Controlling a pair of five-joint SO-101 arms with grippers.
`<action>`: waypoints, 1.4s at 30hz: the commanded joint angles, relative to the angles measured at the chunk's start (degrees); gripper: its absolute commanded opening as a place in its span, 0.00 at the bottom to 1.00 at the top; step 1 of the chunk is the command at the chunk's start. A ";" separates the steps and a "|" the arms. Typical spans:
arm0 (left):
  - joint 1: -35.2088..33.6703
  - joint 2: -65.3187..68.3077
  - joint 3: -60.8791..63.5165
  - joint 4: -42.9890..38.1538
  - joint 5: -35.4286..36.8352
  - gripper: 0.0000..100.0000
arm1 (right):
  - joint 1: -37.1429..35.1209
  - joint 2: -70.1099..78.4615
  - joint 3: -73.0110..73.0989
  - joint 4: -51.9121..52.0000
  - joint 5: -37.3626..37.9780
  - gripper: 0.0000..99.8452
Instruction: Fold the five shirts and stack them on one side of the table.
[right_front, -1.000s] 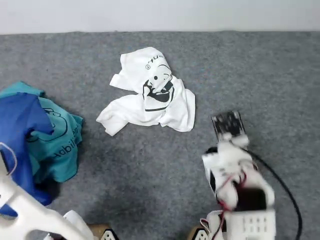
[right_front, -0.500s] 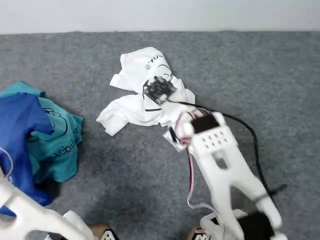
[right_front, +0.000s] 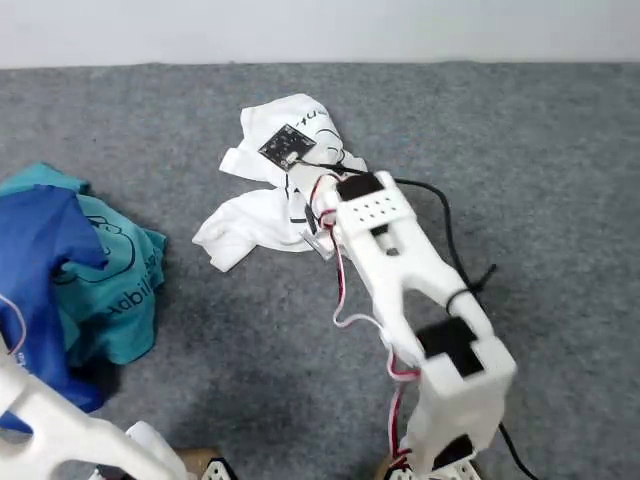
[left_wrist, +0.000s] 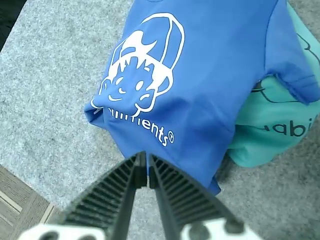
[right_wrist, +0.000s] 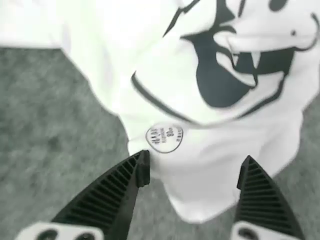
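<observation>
A crumpled white shirt with a black smiling face print lies at the table's far middle; its print and round label show close up in the right wrist view. My right arm stretches over it in the high view, and my right gripper is open just above the cloth. A blue shirt lies on a teal shirt at the left edge. My left gripper is shut, empty, hovering over the blue shirt beside the teal shirt.
Grey felt covers the table, with open room on the right and at the front middle. A white wall runs along the far edge. The left arm's white base stands at the front left corner.
My right arm has swung from the front right of the table out to the far middle, ending over the white shirt. The shirts and the left arm have stayed put.
</observation>
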 joint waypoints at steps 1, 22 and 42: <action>-0.26 -1.32 -0.22 1.05 0.26 0.02 | -0.31 5.85 -8.00 -0.22 0.53 0.29; -0.26 -1.32 -0.13 1.05 0.26 0.02 | -1.19 21.23 -34.64 30.64 7.91 0.01; 0.18 -1.32 -0.13 1.14 0.26 0.02 | 16.31 -1.89 -17.32 43.21 30.77 0.01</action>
